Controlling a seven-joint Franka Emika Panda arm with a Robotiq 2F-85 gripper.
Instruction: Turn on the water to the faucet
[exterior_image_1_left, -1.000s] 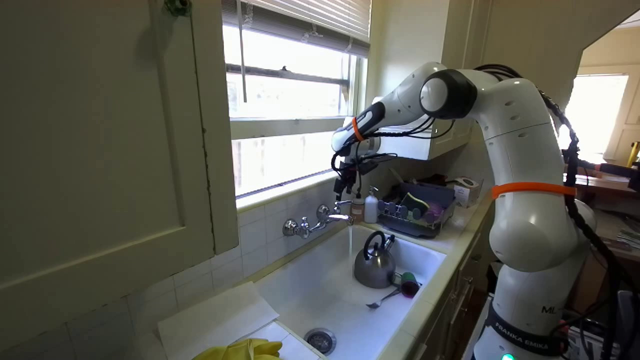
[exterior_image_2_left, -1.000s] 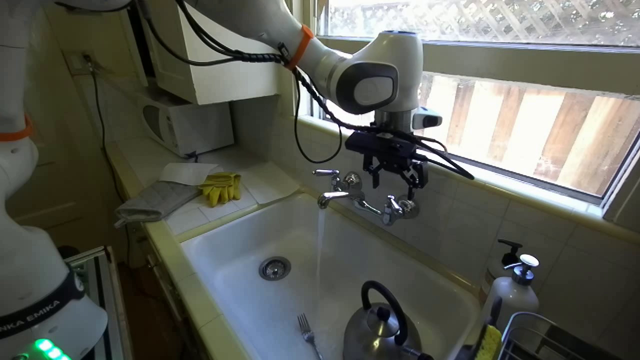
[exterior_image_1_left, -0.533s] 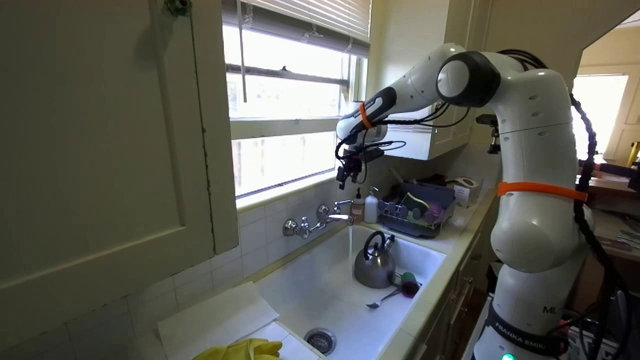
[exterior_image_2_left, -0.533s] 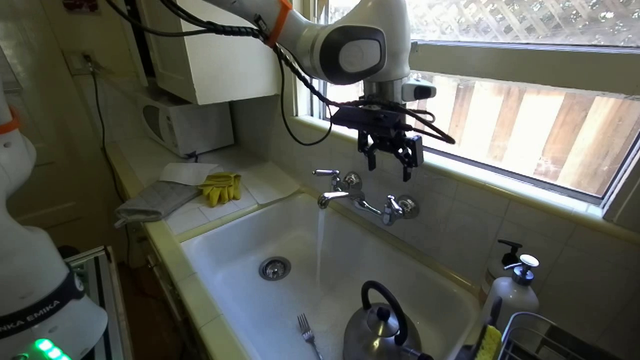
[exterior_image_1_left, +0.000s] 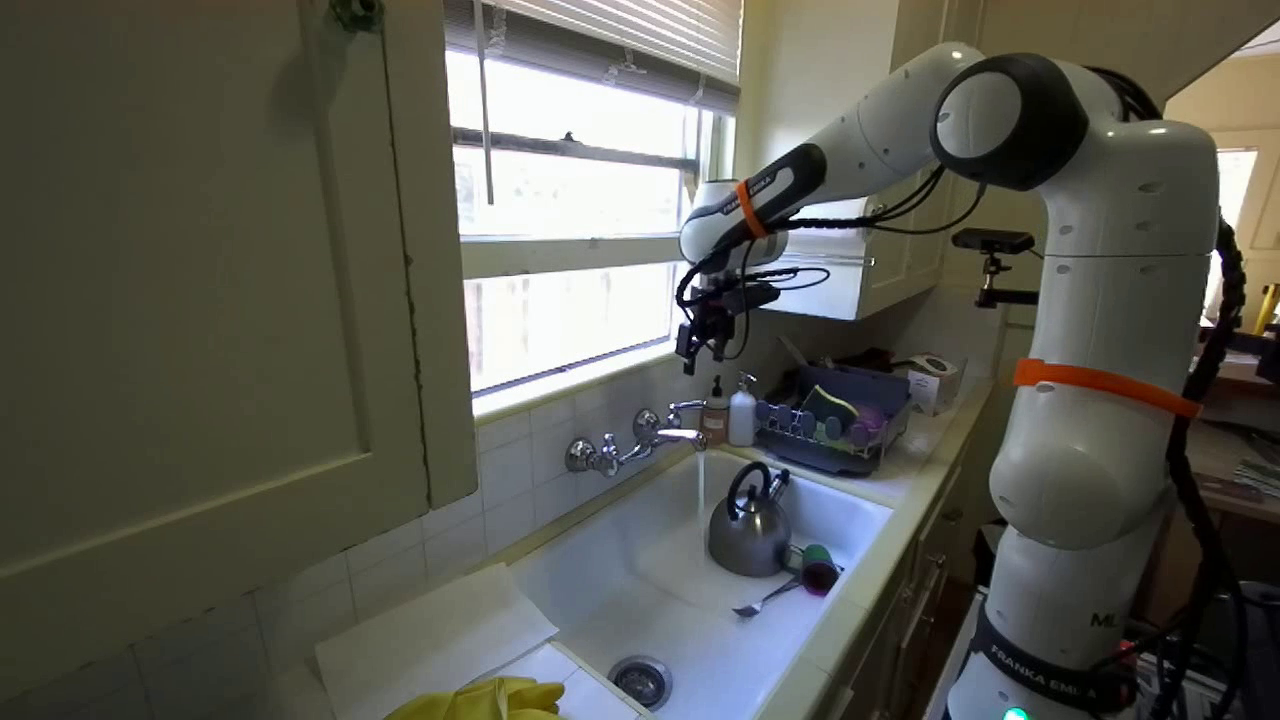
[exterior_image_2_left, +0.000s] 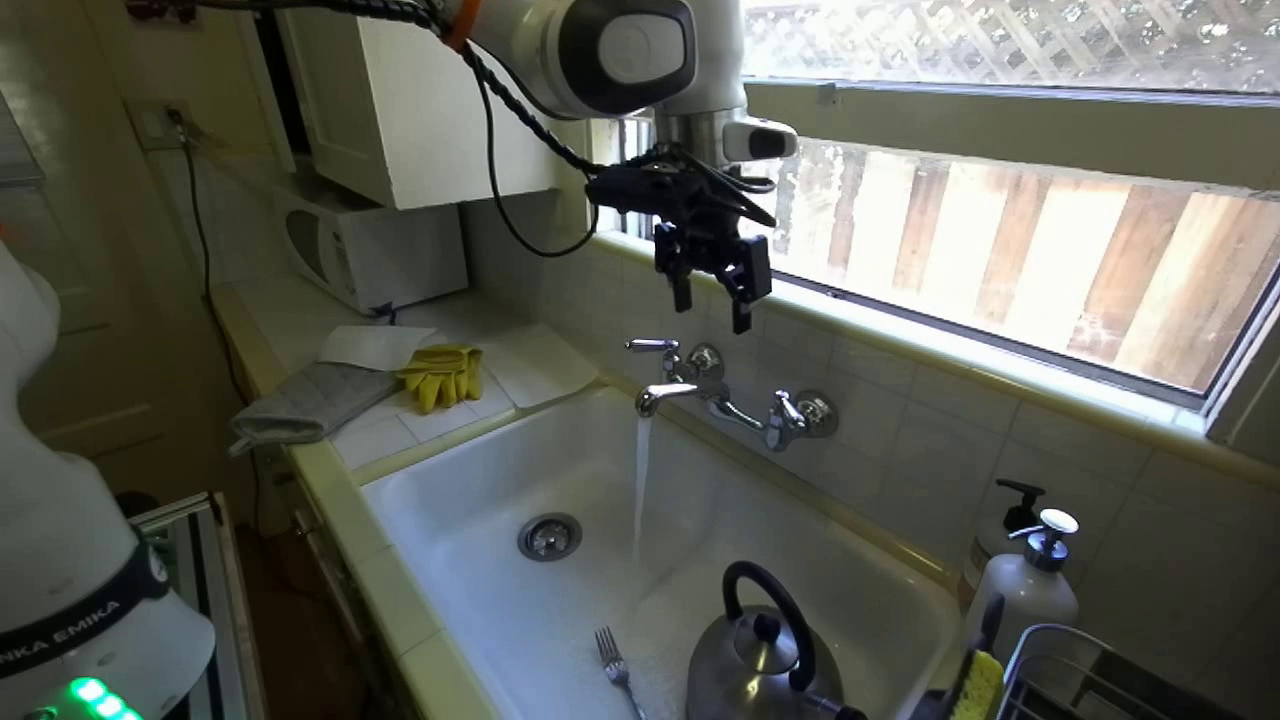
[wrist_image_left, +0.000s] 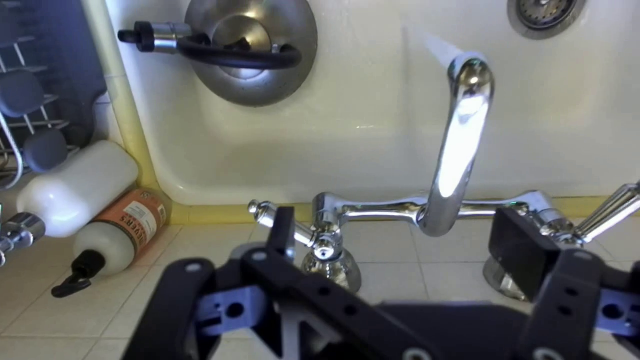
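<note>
The faucet is a chrome two-handled tap on the tiled wall, seen in both exterior views. In the wrist view its spout lies below and between the fingers, with a handle toward each side. The water runs from the spout as a thin pale stream into the white sink; it also shows in an exterior view and in the wrist view. My gripper hangs fingers down above the faucet, apart from it. In the wrist view the fingers are wide apart with nothing between them.
A silver kettle and a fork are in the sink. Soap bottles and a dish rack stand at one end. Yellow gloves lie on the counter at the opposite end. A window sill runs behind.
My gripper has risen from near a faucet handle and shifted sideways toward the spout side. The arm has lifted and drawn back. The water runs in all frames.
</note>
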